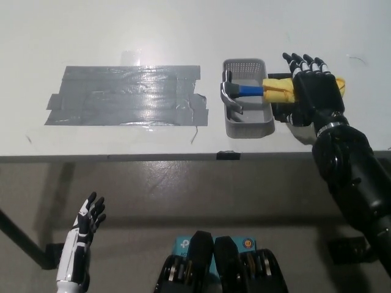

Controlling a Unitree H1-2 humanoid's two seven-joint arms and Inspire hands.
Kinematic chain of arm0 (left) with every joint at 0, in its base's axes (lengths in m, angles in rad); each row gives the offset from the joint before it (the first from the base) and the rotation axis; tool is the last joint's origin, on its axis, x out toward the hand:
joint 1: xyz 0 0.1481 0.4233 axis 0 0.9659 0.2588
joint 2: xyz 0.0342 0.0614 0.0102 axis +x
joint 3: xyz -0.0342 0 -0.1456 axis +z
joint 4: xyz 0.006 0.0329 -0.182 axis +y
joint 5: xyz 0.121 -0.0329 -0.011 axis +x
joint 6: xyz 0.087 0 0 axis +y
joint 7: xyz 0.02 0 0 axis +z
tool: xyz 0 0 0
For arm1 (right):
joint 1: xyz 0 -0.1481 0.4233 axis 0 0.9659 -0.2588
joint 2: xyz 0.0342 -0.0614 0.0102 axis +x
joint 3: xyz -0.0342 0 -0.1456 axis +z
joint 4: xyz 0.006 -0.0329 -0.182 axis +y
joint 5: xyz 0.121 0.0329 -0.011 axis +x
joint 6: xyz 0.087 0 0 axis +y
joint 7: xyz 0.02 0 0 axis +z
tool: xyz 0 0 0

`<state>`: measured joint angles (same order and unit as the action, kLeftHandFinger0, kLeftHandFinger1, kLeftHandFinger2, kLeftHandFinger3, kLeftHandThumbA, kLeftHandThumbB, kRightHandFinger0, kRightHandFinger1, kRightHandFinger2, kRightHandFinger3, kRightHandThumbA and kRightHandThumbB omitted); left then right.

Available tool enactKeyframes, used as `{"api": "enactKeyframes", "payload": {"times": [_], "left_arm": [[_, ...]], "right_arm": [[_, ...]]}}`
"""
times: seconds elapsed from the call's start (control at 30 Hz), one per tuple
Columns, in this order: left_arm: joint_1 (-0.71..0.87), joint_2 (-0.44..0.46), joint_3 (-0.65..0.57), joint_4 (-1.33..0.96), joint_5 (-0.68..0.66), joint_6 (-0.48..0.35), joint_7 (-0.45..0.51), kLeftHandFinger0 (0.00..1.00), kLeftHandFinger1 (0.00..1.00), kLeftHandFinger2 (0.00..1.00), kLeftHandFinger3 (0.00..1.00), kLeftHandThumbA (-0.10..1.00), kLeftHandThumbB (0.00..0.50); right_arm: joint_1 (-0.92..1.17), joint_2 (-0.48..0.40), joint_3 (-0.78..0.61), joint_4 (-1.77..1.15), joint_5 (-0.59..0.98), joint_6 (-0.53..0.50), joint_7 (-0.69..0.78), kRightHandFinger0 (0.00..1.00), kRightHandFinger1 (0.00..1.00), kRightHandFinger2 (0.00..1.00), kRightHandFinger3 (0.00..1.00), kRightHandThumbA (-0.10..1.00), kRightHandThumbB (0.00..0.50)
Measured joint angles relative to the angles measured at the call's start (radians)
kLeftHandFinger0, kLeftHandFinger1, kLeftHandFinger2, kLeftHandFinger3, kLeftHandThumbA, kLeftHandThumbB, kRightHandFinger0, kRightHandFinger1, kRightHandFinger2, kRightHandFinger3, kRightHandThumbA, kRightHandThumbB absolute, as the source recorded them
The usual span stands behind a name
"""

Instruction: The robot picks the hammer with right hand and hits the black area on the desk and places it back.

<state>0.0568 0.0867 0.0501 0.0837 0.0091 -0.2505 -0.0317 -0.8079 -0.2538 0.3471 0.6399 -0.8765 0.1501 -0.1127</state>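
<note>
The hammer lies across a grey basket, its steel head on the left rim and its blue and yellow handle sticking out to the right over a black stand. My black right hand is open, spread flat over the yellow end of the handle, which it partly hides. A dark patch of taped strips covers the desk left of the basket. My white left hand hangs open below the desk edge at lower left.
The white desk stretches behind and around the patch, with its front edge running across the middle of the view. A small black clip sits on that edge below the basket.
</note>
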Motion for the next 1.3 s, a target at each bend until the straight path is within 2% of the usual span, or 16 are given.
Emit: {"api": "enactKeyframes", "payload": {"times": [0.3, 0.33, 0.37, 0.4, 0.43, 0.47, 0.53, 0.57, 0.67, 0.77, 0.87, 0.9, 1.0, 1.03, 1.13, 1.3], "left_arm": [[-0.001, 0.0, 0.0, 0.0, 0.0, 0.0, 0.0, 1.0, 1.0, 1.0, 1.0, 1.0, 0.004], [-0.001, 0.0, 0.0, 0.0, 0.0, 0.0, 0.0, 1.0, 1.0, 1.0, 1.0, 1.0, 0.0], [-0.001, 0.0, 0.0, 0.0, 0.0, 0.0, 0.0, 1.0, 1.0, 1.0, 1.0, 1.0, 0.0], [-0.001, 0.0, 0.0, 0.001, 0.0, 0.0, 0.0, 1.0, 1.0, 1.0, 1.0, 1.0, 0.0], [0.0, 0.0, 0.0, 0.001, 0.0, 0.001, 0.0, 1.0, 1.0, 1.0, 1.0, 1.0, 0.0], [0.0, 0.0, 0.0, 0.001, 0.0, 0.001, 0.0, 1.0, 1.0, 1.0, 1.0, 1.0, 0.0], [0.0, -0.001, 0.0, 0.002, 0.0, 0.002, 0.0, 1.0, 1.0, 1.0, 1.0, 1.0, 0.0], [0.0, -0.001, 0.0, 0.002, 0.0, 0.002, 0.0, 1.0, 1.0, 1.0, 1.0, 1.0, 0.0], [0.0, 0.0, 0.0, 0.002, 0.0, 0.003, 0.0, 1.0, 1.0, 1.0, 1.0, 1.0, 0.0], [0.0, 0.0, 0.0, 0.002, 0.0, 0.003, 0.0, 1.0, 1.0, 1.0, 1.0, 1.0, 0.0], [-0.001, 0.0, 0.0, 0.002, 0.0, 0.003, 0.0, 1.0, 1.0, 1.0, 1.0, 1.0, 0.0], [-0.001, 0.0, 0.0, 0.002, 0.0, 0.003, 0.0, 1.0, 1.0, 1.0, 1.0, 1.0, 0.001], [-0.001, 0.0, 0.0, 0.002, 0.0, 0.003, 0.0, 1.0, 1.0, 1.0, 1.0, 1.0, 0.008], [-0.001, 0.0, 0.0, 0.002, 0.0, 0.003, 0.0, 1.0, 1.0, 1.0, 1.0, 1.0, 0.005], [-0.004, 0.0, 0.0, 0.002, 0.0, 0.003, 0.0, 1.0, 1.0, 1.0, 1.0, 1.0, 0.0], [-0.021, 0.002, 0.0, 0.003, 0.003, 0.003, 0.0, 1.0, 1.0, 1.0, 1.0, 1.0, 0.003]], "right_arm": [[-0.024, 0.013, 0.012, 0.083, 0.005, -0.01, -0.032, 1.0, 1.0, 1.0, 1.0, 0.97, 0.438], [-0.026, 0.013, 0.013, 0.091, 0.005, -0.013, -0.041, 1.0, 1.0, 1.0, 1.0, 0.83, 0.436], [-0.029, 0.014, 0.013, 0.112, 0.005, -0.022, -0.065, 1.0, 0.92, 0.91, 1.0, 0.6, 0.385], [-0.03, 0.014, 0.014, 0.126, 0.004, -0.028, -0.082, 0.76, 0.53, 0.48, 0.64, 0.33, 0.273], [-0.03, 0.015, 0.016, 0.143, 0.003, -0.034, -0.102, 0.12, 0.14, 0.3, 0.39, -0.04, 0.317], [-0.03, 0.016, 0.02, 0.159, 0.001, -0.038, -0.119, 0.0, 0.02, 0.16, 0.23, -0.1, 0.313], [-0.03, 0.018, 0.03, 0.196, -0.002, -0.05, -0.155, 0.0, 0.08, 0.44, 0.32, -0.1, 0.282], [-0.03, 0.019, 0.034, 0.213, -0.004, -0.057, -0.177, 0.0, 0.24, 0.71, 0.61, -0.1, 0.239], [-0.029, 0.02, 0.045, 0.247, -0.005, -0.079, -0.229, 0.0, 0.31, 0.73, 0.75, -0.1, 0.237], [-0.029, 0.02, 0.055, 0.271, -0.006, -0.102, -0.285, 0.0, 0.21, 0.65, 0.54, -0.1, 0.215], [-0.029, 0.02, 0.063, 0.284, -0.007, -0.124, -0.338, 0.0, 0.2, 0.64, 0.54, -0.1, 0.189], [-0.029, 0.02, 0.065, 0.289, -0.008, -0.132, -0.355, 0.0, 0.19, 0.64, 0.55, -0.1, 0.186], [-0.027, 0.02, 0.07, 0.309, -0.009, -0.152, -0.396, 0.0, 0.28, 0.71, 0.79, -0.1, 0.16], [-0.026, 0.02, 0.07, 0.314, -0.009, -0.16, -0.409, 0.0, 0.29, 0.71, 0.8, -0.1, 0.173], [-0.024, 0.021, 0.055, 0.321, 0.002, -0.2, -0.439, 0.0, 0.32, 0.7, 0.83, -0.1, 0.103], [-0.015, 0.036, -0.052, 0.276, 0.09, -0.261, -0.412, 0.02, 0.41, 0.78, 0.83, -0.1, 0.115]]}}
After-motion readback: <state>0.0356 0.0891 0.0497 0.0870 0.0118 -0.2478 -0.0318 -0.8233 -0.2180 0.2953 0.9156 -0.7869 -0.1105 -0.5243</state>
